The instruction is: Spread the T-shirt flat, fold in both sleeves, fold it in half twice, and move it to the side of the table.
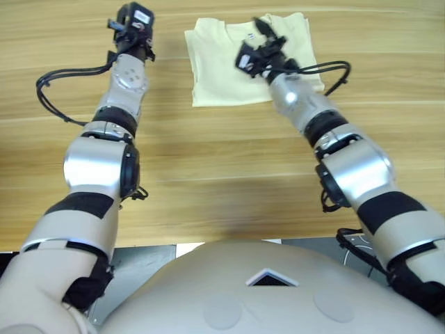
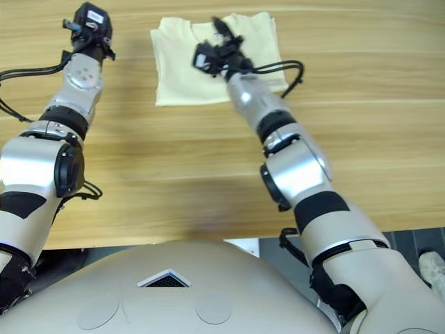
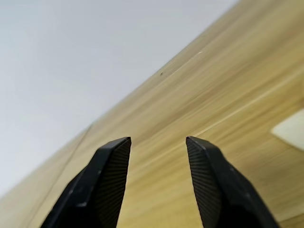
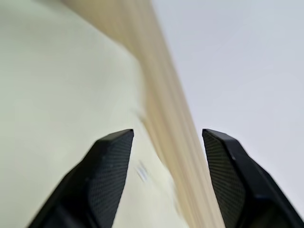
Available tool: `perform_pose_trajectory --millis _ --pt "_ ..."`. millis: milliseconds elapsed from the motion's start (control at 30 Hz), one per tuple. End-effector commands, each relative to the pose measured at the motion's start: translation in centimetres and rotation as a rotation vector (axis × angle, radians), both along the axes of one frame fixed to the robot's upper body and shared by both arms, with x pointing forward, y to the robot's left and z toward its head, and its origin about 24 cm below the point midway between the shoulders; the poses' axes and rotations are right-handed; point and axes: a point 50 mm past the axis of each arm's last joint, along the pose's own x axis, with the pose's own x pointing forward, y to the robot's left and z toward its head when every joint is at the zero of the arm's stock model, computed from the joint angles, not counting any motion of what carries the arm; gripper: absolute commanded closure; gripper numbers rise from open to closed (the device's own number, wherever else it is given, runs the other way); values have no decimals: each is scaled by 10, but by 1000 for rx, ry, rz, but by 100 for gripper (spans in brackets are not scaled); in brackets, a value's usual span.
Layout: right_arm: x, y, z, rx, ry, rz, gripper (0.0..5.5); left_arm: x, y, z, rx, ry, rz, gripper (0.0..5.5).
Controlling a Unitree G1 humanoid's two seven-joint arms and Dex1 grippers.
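A pale yellow T-shirt (image 1: pixel 222 73) lies folded into a compact rectangle at the far middle of the wooden table (image 1: pixel 222 174). My right gripper (image 4: pixel 167 130) hovers over the shirt's far part, open, with nothing between its fingers; the cloth (image 4: pixel 57 95) lies under it, with a strip of bare wood between the shirt and the table's far edge. My left gripper (image 3: pixel 157 138) is over bare wood to the left of the shirt, open and empty. A corner of the shirt (image 3: pixel 290 130) shows beside it.
Black cables loop off the left forearm (image 1: pixel 49 90) and the right forearm (image 1: pixel 334 69) just above the tabletop. Bare wood stretches on both sides of the shirt and across the near half of the table.
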Motion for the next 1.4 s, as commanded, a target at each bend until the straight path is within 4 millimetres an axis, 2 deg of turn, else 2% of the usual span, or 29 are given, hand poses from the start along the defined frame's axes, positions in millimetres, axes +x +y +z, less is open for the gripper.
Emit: perform_pose_trajectory --millis 33,100,200,267,400,567,633,767,833,900,933,1000,1033,1100,1167,1233,1333,1400 --pt "-14 27 -7 -171 88 221 283 -15 41 0 -215 -61 95 335" --pt "-18 27 -12 -239 136 288 283 -25 60 1 -294 -119 136 335" --pt "-19 5 -20 -288 193 330 283 -37 67 -5 -336 -171 141 335" --pt "-29 -13 -28 -293 253 405 283 -42 64 -12 -343 -183 119 335" --pt "-68 -48 -49 -306 401 666 283 -42 49 -14 -344 -210 51 335" --pt "-114 -79 -47 -160 437 869 283 -38 24 -7 -293 -260 -83 335" --pt "-128 -96 -33 -43 388 852 283 -39 10 -7 -212 -263 -176 335" --pt "-135 -149 16 238 231 605 283 -44 -19 -1 79 -306 -430 335" --pt "-131 -166 43 425 120 493 283 -42 -36 7 266 -328 -568 335" --pt "-120 -173 64 608 22 411 283 -42 -58 13 396 -365 -735 335" --pt "-115 -175 70 675 -3 379 283 -46 -70 14 435 -389 -835 335" --pt "-100 -178 73 783 -23 277 283 -70 -92 11 475 -455 -1112 335" --pt "-94 -176 67 810 16 222 283 -84 -98 6 472 -464 -1235 335" --pt "-94 -159 39 745 152 167 283 -105 -95 -8 489 -394 -1400 335" --pt "-110 -135 16 700 284 197 283 -108 -79 -22 494 -263 -1400 335" --pt "-126 -116 6 679 359 239 283 -112 -63 -30 474 -181 -1361 335" --pt "-150 -87 2 679 419 308 283 -124 -48 -33 383 -190 -1290 335" --pt "-155 -70 1 668 446 333 283 -126 -40 -33 330 -200 -1219 335"
